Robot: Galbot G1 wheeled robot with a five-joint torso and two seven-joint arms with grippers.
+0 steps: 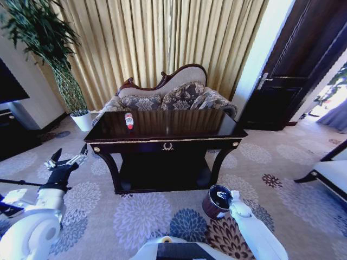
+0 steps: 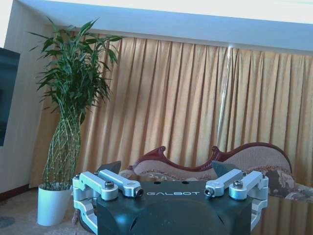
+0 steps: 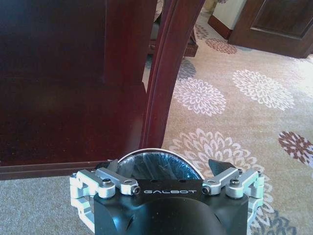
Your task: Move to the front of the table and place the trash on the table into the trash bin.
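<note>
Right gripper [image 3: 165, 169], fingers spread wide and holding nothing, hangs directly above the small round dark maroon-brown trash bin [image 1: 217, 200], which stands on the flower-patterned carpet [image 1: 135, 216] just beside the front right leg of the large dark glossy wooden table [image 1: 217, 122] with gold trim. Seen from the right wrist camera, the bin's black interior [image 3: 159, 166] lies between the fingertips; what it contains cannot be made out. A clear plastic bottle with red cap and label [image 1: 129, 120] lies on its side on the tabletop, toward the left end (the one piece of trash visible there). Left gripper [image 1: 68, 158], likewise wide open and empty, is held off the table's left front corner, well apart from the bottle. Behind the table stand a patterned sofa [image 1: 179, 95], gold curtains [image 2: 195, 98] and a potted green plant [image 1: 54, 59].
</note>
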